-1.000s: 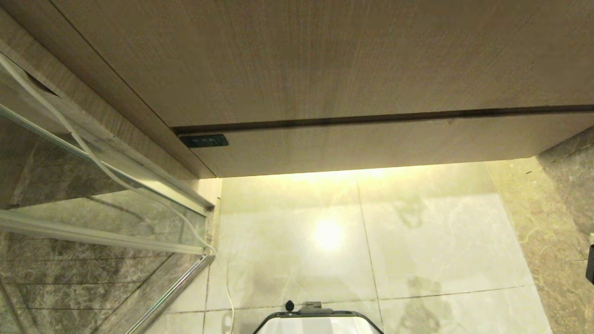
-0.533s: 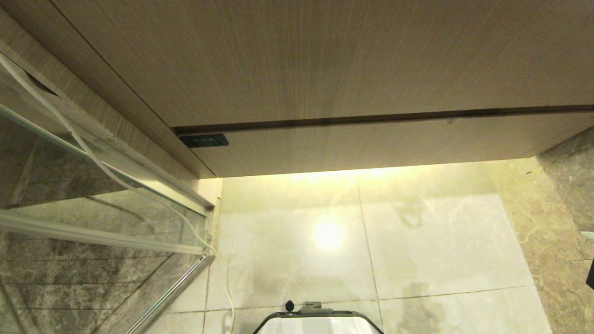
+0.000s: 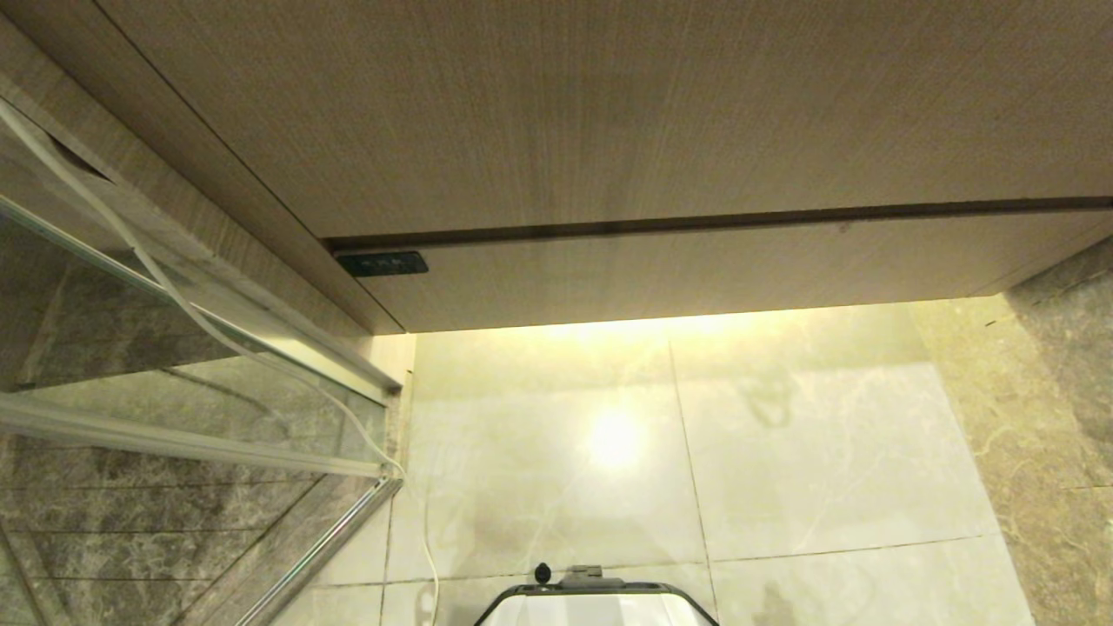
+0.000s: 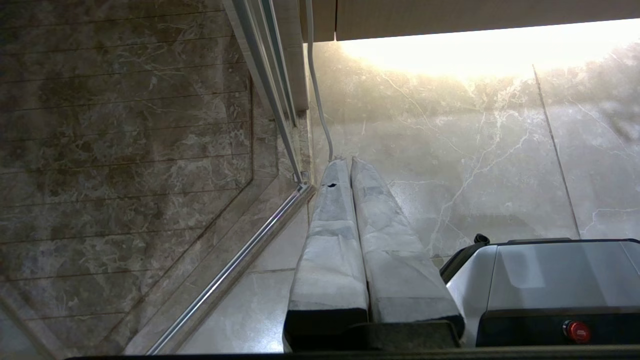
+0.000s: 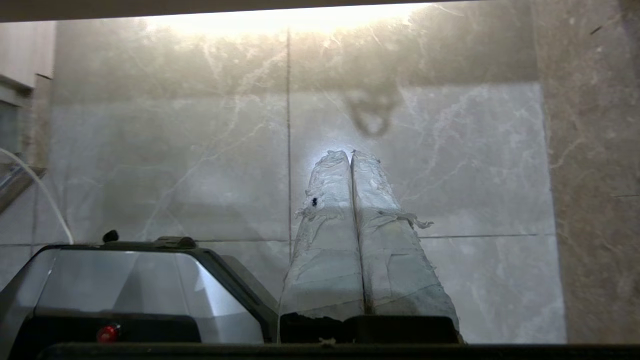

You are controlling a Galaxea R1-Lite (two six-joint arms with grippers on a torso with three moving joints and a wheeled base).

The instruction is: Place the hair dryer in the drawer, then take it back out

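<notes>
The hair dryer appears in no view; the drawer (image 3: pixel 696 269) presents a flush, handleless front under the vanity, so whether the dryer is inside cannot be told. The left gripper (image 4: pixel 349 162) and right gripper (image 5: pixel 349 154) both hang over the floor tiles (image 3: pixel 783 452) with fingers pressed together and empty. As a judgement, the dryer is light, rigid and smooth-shelled: grip across the handle or barrel, not the loose cord.

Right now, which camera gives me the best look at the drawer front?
The head view: the drawer front spans it, shut. The left wrist view catches only the vanity's bottom edge. The right wrist view shows a dark strip I cannot identify.
</notes>
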